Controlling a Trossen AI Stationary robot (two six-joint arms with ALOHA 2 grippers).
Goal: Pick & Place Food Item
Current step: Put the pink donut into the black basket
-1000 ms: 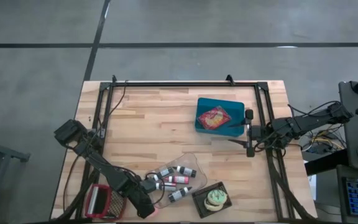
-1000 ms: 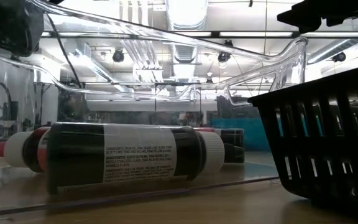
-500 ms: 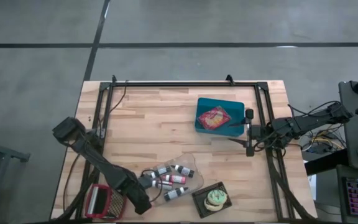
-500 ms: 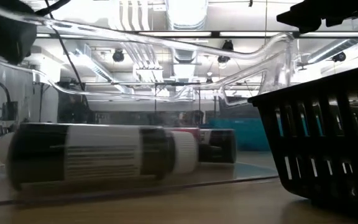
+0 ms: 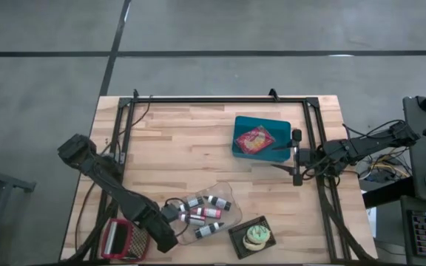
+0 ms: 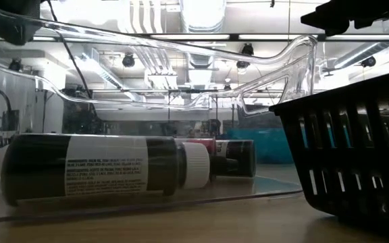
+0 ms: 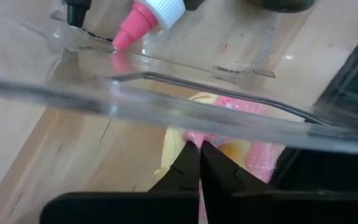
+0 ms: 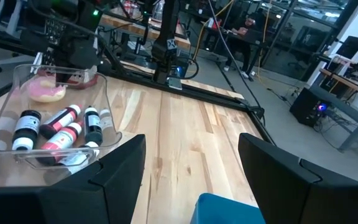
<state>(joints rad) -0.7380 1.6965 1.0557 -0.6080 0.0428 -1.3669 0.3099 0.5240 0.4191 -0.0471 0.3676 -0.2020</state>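
**Left gripper shut at tray edge**

Lying on a wooden table (image 5: pixel 191 140): a clear tray (image 5: pixel 224 193) holding small bottles (image 5: pixel 205 212), with a pink-and-yellow food item (image 7: pixel 229 149) at its near-left end. Closed on that food item, fingers pressed together and gripping its edge: left gripper (image 7: pixel 199 165). Sitting near the front edge: a black basket (image 5: pixel 251 236). Hovering beside a teal box (image 5: pixel 259 138), fingers spread wide and empty: right gripper (image 5: pixel 296 157).
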